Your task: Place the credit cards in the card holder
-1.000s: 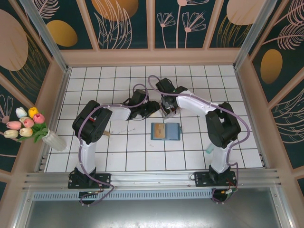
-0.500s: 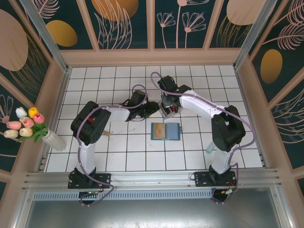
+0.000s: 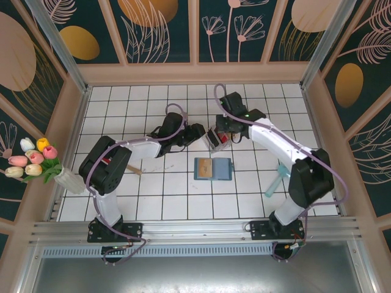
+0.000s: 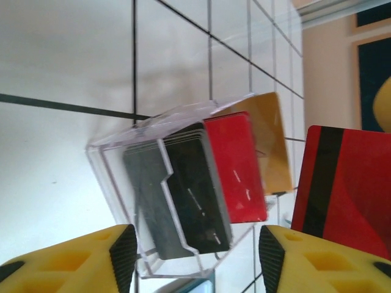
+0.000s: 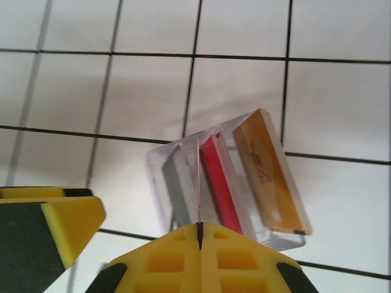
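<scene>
My right pincer (image 5: 200, 235) is clenched on a striped red card (image 4: 345, 189), pinching one edge. From the right wrist the card appears edge-on over the clear rack (image 5: 160, 168); I cannot tell whether it touches the rack.

My left pincer (image 4: 192, 253) is released, jaws apart, with nothing between them, beside the rack and clear of it. The two pincers sit close together on either side of the rack.

The rack holds black cards (image 4: 195, 195), a second red card (image 4: 238, 168) and a gold card (image 4: 272, 140), all leaning.

The card holder (image 3: 221, 169) lies flat on the table (image 3: 153, 201), near the rack on the arm-base side and apart from it. A tan card (image 3: 203, 167) rests on its left half. White tiles show on every side of the holder.

A teal stick (image 3: 276, 181) lies to the right, and a vase (image 3: 68, 180) stands at the left edge, well apart.
</scene>
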`<state>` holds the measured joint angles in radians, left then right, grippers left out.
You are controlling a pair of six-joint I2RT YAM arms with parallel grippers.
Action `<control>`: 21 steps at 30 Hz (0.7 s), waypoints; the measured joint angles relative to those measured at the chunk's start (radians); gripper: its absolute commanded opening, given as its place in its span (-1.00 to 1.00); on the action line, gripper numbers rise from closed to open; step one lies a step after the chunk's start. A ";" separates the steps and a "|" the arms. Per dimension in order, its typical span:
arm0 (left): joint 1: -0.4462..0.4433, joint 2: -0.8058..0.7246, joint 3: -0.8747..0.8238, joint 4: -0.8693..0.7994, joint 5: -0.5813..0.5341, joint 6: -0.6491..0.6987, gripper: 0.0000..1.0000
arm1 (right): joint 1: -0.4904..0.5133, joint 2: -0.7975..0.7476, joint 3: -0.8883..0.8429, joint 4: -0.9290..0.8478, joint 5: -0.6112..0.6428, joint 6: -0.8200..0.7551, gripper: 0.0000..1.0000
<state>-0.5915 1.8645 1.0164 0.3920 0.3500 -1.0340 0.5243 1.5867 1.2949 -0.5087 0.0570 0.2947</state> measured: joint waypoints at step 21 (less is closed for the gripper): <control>0.020 -0.001 -0.018 0.609 0.326 -0.210 0.25 | -0.246 -0.225 -0.186 0.308 -0.666 0.222 -1.00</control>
<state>-0.5713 1.8637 0.9989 1.0012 0.6762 -1.2442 0.2779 1.3621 1.1088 -0.2008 -0.6090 0.5163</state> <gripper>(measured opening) 0.629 0.053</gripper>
